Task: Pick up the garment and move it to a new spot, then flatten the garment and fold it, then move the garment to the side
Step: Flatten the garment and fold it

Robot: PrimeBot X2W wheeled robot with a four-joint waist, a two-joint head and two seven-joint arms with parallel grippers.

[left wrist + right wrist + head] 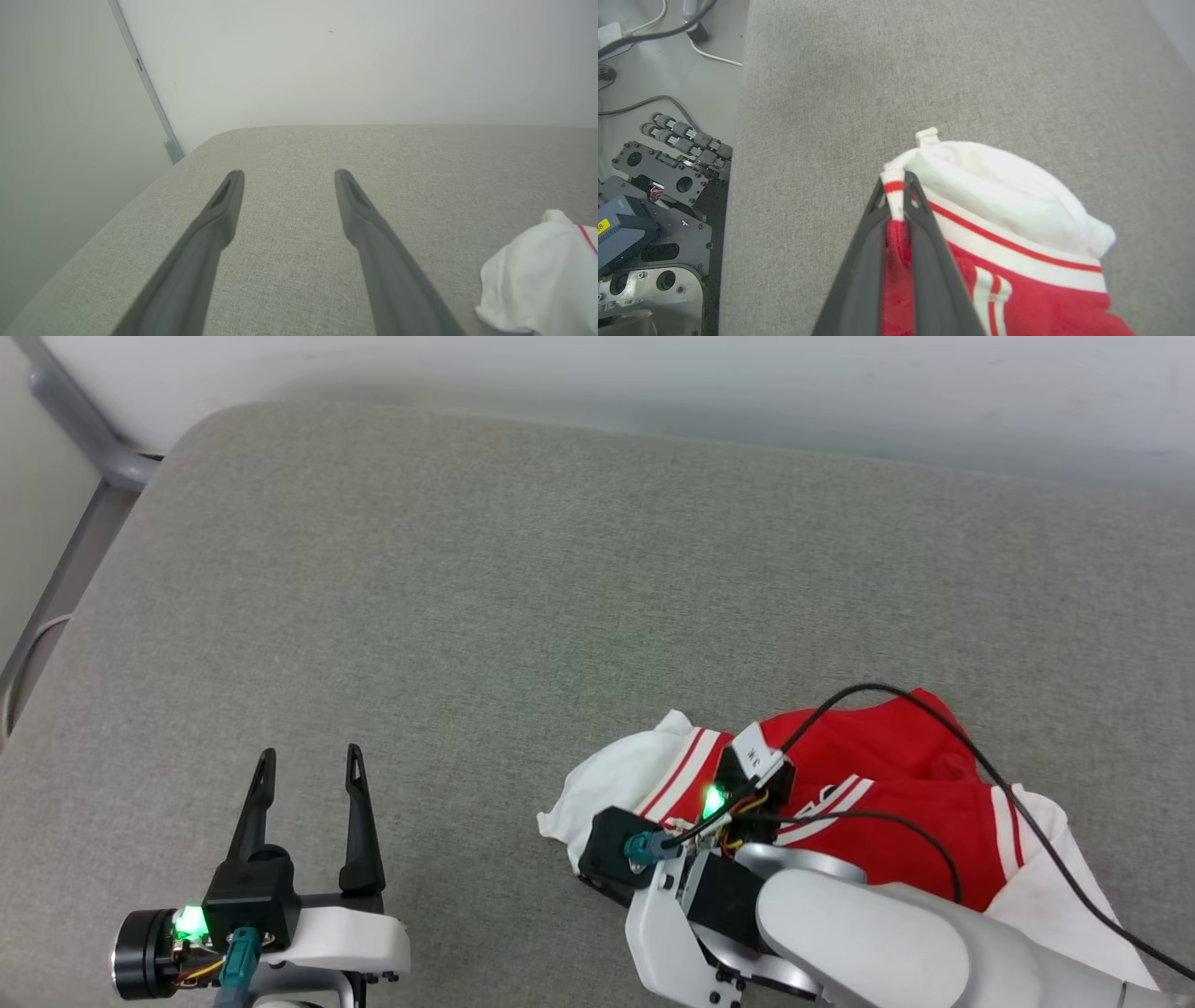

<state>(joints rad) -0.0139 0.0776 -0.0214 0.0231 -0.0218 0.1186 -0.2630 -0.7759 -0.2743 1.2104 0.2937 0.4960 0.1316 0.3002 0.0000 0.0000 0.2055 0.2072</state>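
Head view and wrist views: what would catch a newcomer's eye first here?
The red-and-white garment, bunched at the near right of the grey cushion. The right gripper has its jaws shut on a striped fold of it. The left gripper hovers at the near left, jaws open and empty.

garment (873, 761) partly hidden under right arm (868, 933), its lower part cropped

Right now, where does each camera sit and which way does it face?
Head view: on the head, looking forward and down at the grey cushion; open left gripper and right forearm show.
Left wrist view: on that wrist, looking along its spread fingers across the cushion to a white wall.
Right wrist view: on that wrist, looking along the right gripper, shut on striped trim of the garment.
Shared: all show garment and cushion.
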